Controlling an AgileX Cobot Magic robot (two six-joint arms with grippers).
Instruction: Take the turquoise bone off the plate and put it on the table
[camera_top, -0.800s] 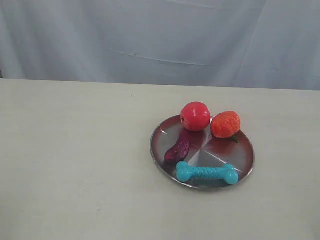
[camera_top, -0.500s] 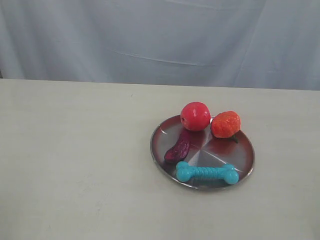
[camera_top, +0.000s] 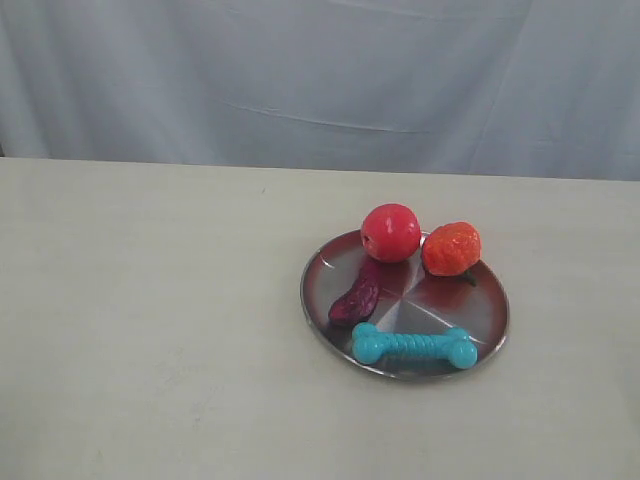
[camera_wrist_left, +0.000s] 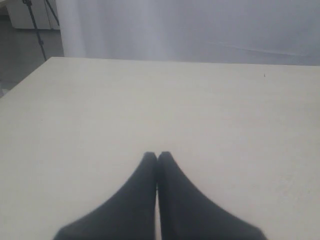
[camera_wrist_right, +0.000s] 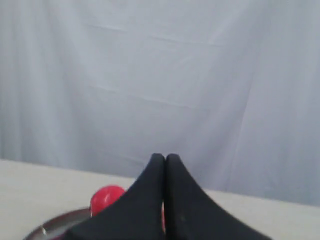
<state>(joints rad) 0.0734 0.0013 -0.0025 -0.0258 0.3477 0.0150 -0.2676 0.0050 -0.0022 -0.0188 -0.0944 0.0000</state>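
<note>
The turquoise bone (camera_top: 414, 346) lies flat on the near part of the round metal plate (camera_top: 494, 300), which rests on the pale table (camera_top: 150, 320). Neither gripper shows in the exterior view. My left gripper (camera_wrist_left: 157, 155) is shut with nothing in it, over bare tabletop (camera_wrist_left: 150, 100). In the right wrist view my right gripper (camera_wrist_right: 165, 157) is also shut and empty, facing the plate's rim (camera_wrist_right: 50, 227); the bone is hidden there behind the fingers.
On the plate with the bone sit a red apple (camera_top: 390, 232) (camera_wrist_right: 104, 197), an orange-red fruit (camera_top: 451, 248) and a dark purple oblong piece (camera_top: 355, 298). A pale grey curtain (camera_top: 320, 80) hangs behind the table's far edge. A tripod (camera_wrist_left: 37, 22) stands beyond the table corner.
</note>
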